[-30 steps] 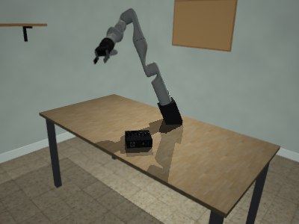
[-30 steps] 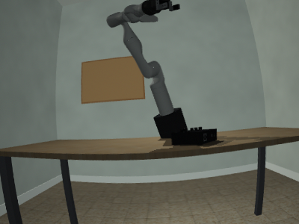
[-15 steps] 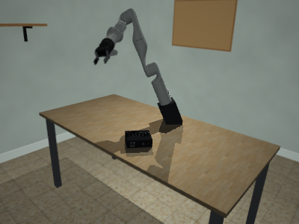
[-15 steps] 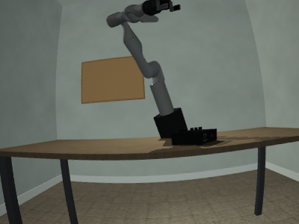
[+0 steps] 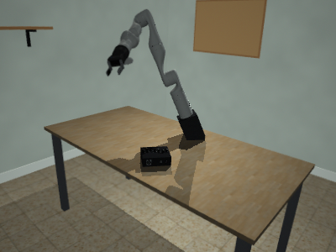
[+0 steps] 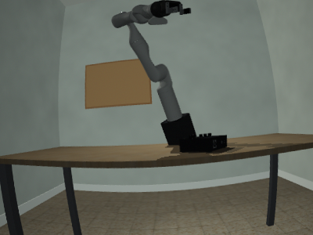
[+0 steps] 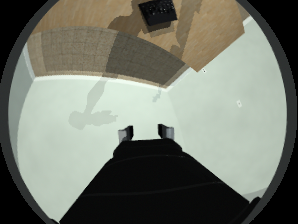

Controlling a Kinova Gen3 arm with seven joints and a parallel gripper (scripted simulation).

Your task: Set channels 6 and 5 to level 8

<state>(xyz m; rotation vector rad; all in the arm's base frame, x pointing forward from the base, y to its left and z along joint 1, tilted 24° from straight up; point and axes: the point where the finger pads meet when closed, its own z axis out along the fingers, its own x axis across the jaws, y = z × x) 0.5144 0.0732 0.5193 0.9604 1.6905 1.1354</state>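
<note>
The lighting desk (image 5: 155, 157) is a small black box standing on its feet near the front edge of the wooden table, in front of the arm's base. It also shows in the exterior view (image 6: 203, 142) and, small, at the top of the wrist view (image 7: 157, 12). Its fader caps are too small to read. My gripper (image 5: 114, 69) is open and empty, held high in the air, far above and to the left of the desk. It also shows in the exterior view (image 6: 185, 10) and in the wrist view (image 7: 145, 132).
The arm's black base (image 5: 191, 124) stands on the table behind the desk. A cork board (image 5: 229, 26) hangs on the wall, and a small shelf (image 5: 26, 29) is at the far left. The table (image 5: 181, 168) has dark metal legs.
</note>
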